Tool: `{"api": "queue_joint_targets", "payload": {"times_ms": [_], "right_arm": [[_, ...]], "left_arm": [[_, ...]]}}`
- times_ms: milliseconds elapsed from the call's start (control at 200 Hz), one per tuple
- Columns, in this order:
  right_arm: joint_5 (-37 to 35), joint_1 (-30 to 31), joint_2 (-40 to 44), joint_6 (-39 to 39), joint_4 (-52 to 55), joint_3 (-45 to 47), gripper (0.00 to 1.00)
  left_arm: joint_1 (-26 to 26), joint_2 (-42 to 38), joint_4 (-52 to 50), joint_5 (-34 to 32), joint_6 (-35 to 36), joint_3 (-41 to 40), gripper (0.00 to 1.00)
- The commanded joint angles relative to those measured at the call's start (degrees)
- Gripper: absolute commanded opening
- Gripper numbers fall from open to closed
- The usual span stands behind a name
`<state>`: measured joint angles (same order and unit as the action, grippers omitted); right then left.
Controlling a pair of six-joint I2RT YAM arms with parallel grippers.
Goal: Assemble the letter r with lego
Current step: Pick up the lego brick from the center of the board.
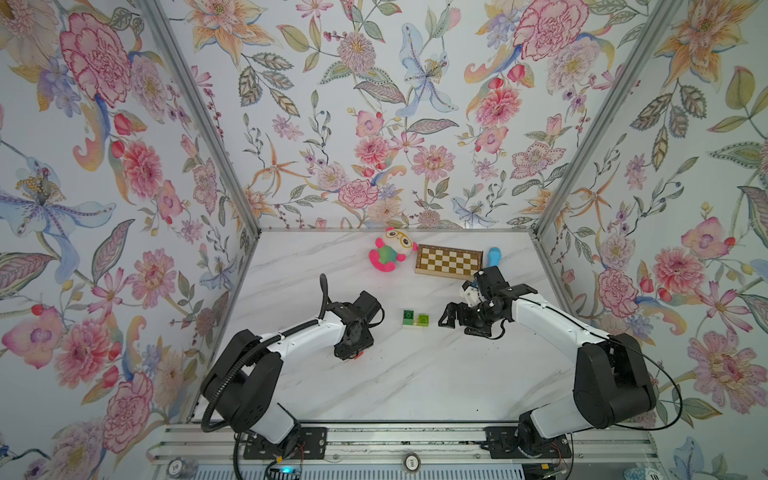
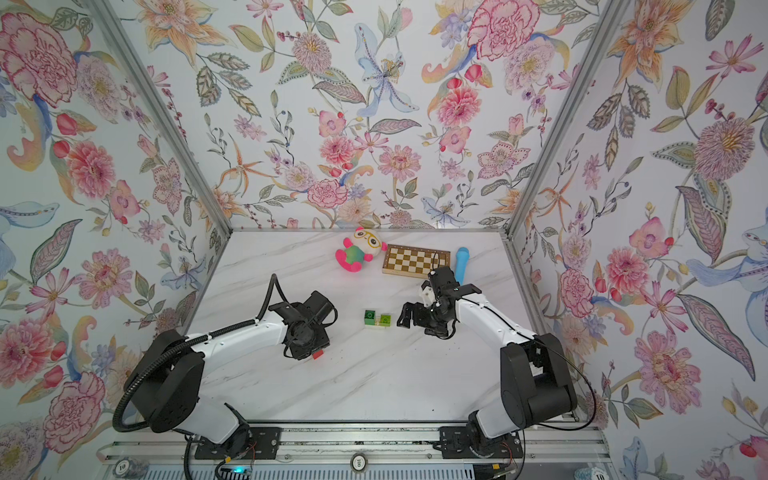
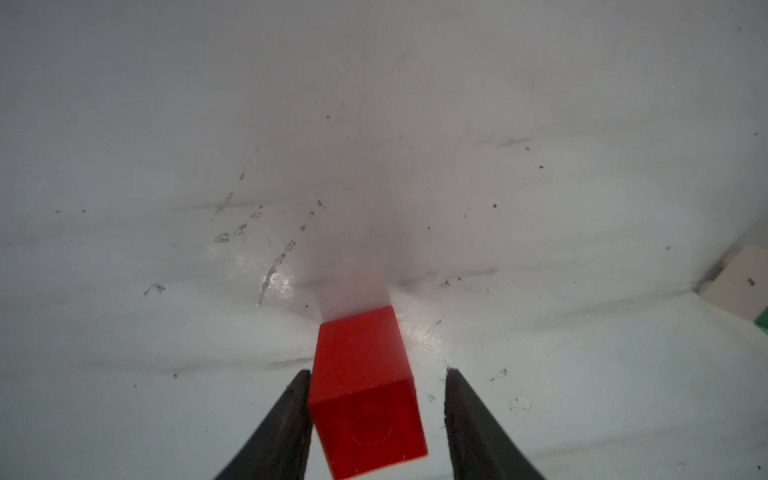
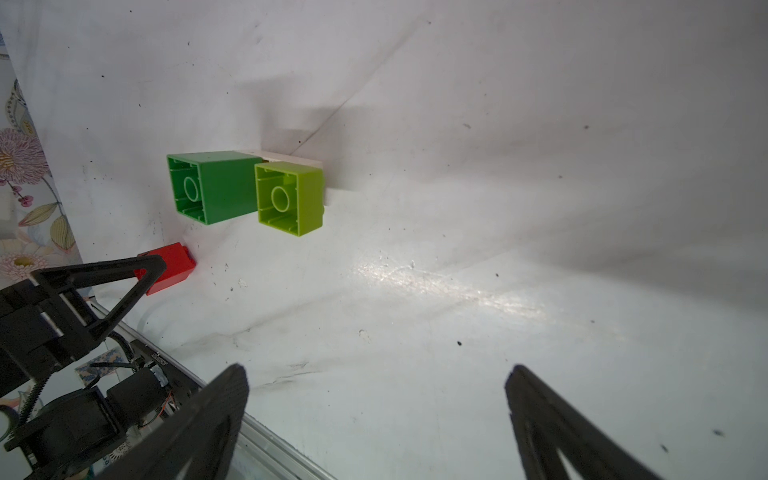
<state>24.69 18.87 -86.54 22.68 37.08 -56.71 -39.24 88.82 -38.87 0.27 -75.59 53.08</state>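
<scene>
In the left wrist view a red brick (image 3: 365,386) lies tilted on the white table between the fingers of my left gripper (image 3: 379,371). One finger touches it and a gap shows at the other, so the jaws are open. In both top views the wrist covers most of it; only a red corner (image 2: 318,354) shows. A dark green brick (image 4: 216,187) and a lime brick (image 4: 291,199) sit side by side against a cream-white brick (image 4: 299,160), hollow sides showing, mid-table (image 1: 413,320). My right gripper (image 4: 378,368) is wide open and empty, just right of them (image 1: 449,318).
At the back of the table stand a chessboard (image 1: 449,260), a pink plush toy (image 1: 390,253) and a blue object (image 1: 493,255). Flowered walls close in the table on three sides. A metal rail (image 1: 374,440) runs along the front edge.
</scene>
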Motion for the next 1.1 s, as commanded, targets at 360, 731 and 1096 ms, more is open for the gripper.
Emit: {"api": "queue_joint_targets", "payload": {"times_ms": [360, 731, 1096], "right_arm": [[1.06, -0.06, -0.47, -2.65, 2.12, -0.77, 0.99], [0.82, -0.56, 0.33, -2.82, 2.11, 0.73, 0.99], [0.28, -0.58, -0.37, -1.83, 1.36, 0.63, 0.99]], "left_arm": [[-0.58, 0.24, 0.29, -1.22, -1.98, -1.86, 0.48], [-0.31, 3.11, -1.07, -1.24, 0.53, 0.47, 0.3], [0.03, 7.4, -11.48, -2.78, 11.55, 15.43, 0.27]]}}
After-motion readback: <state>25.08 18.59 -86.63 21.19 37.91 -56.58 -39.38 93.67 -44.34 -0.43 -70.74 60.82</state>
